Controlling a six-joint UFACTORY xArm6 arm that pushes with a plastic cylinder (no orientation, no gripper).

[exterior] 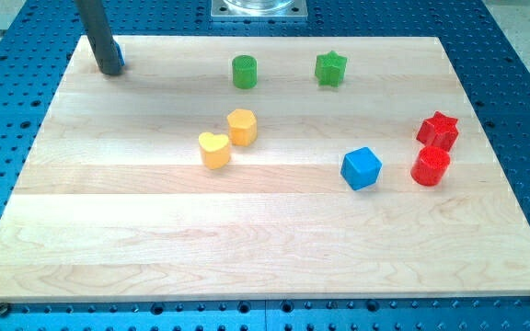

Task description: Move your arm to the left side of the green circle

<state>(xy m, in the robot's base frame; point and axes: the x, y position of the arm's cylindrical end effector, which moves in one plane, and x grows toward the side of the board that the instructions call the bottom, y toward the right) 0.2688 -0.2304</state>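
The green circle [244,72] stands near the view's top, just left of centre, on the wooden board [155,230]. My tip [110,70] rests at the board's top left corner, far to the left of the green circle. A small blue block [120,62] peeks out from behind the rod, mostly hidden, its shape not clear. A green star [331,68] sits to the right of the green circle.
A yellow hexagon [242,127] and a yellow heart [214,150] sit together at mid-board. A blue cube [362,168] lies right of centre. A red star [438,131] and a red cylinder [431,166] stand near the right edge.
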